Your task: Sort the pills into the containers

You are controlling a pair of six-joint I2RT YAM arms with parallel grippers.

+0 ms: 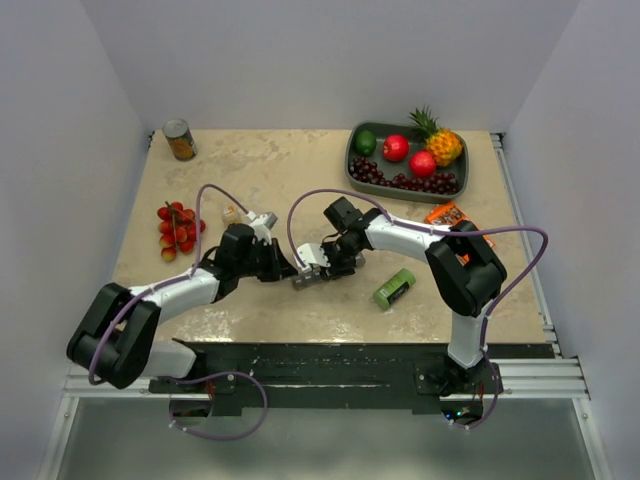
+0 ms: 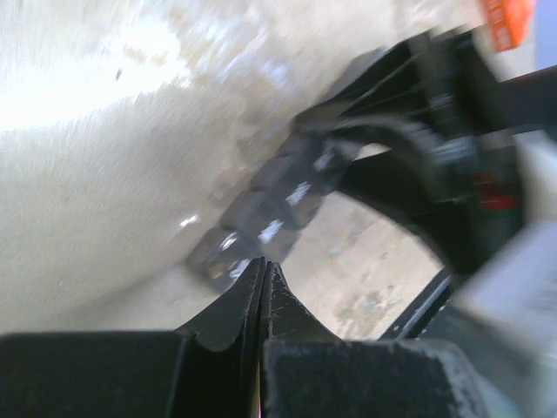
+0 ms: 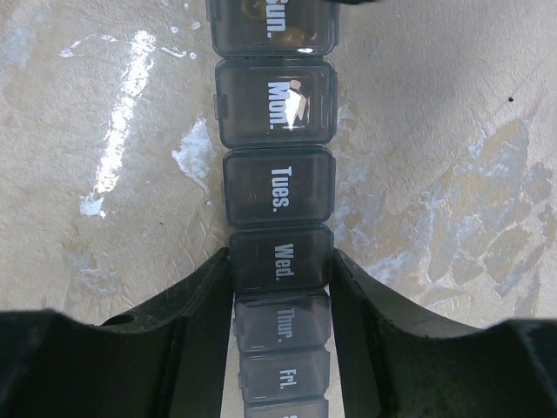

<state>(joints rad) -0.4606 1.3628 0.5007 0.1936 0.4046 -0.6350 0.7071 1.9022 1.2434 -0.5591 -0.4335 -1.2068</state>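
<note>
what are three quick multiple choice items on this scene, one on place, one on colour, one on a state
1. Where is the can? A far left corner of the table; B near right corner; C dead centre.
2. What colour are the day labels on the pill organiser? A red; B white; C yellow.
3. The right hand is: A open in the air; B holding the can; C shut on the pill organiser.
Answers: A, it stands far left; B, white lettering; C, its fingers clamp it at Wed.
</note>
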